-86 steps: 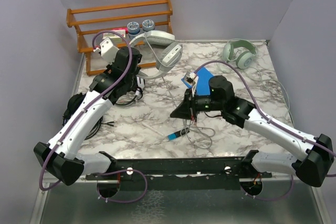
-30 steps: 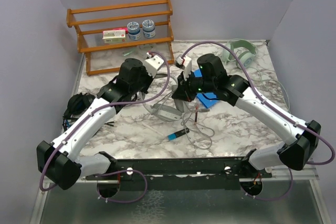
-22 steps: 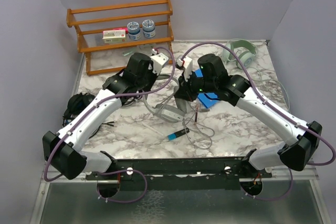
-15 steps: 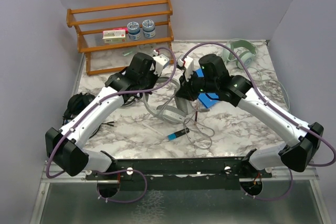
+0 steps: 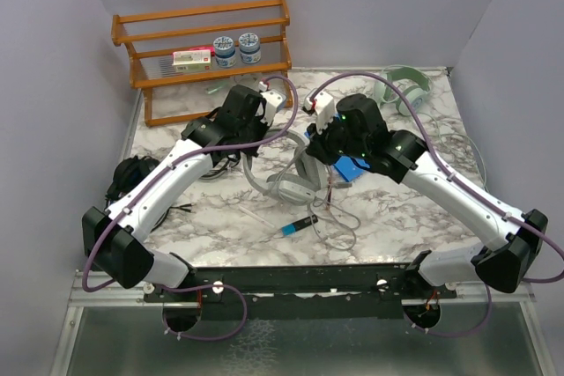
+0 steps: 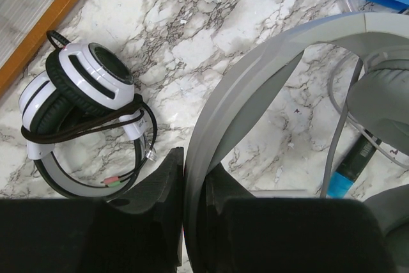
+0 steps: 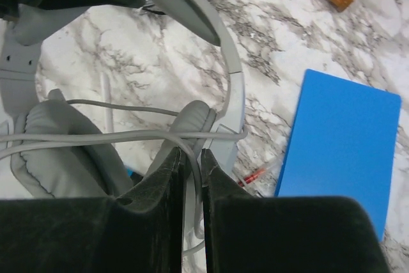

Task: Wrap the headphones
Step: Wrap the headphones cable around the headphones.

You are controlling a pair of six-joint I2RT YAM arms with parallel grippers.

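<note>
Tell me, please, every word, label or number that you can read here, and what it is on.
No text is legible.
Box on the rack: print too small to read.
Tins: lids blurred.
Blue pad: blank.
Grey headphones: no marking shows.

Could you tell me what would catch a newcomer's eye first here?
Over the middle of the marble table, the left gripper clamps the headband of the pale grey over-ear headphones while the right gripper pinches their thin grey cable. A wrapped white-and-black pair lies left of them.
</note>
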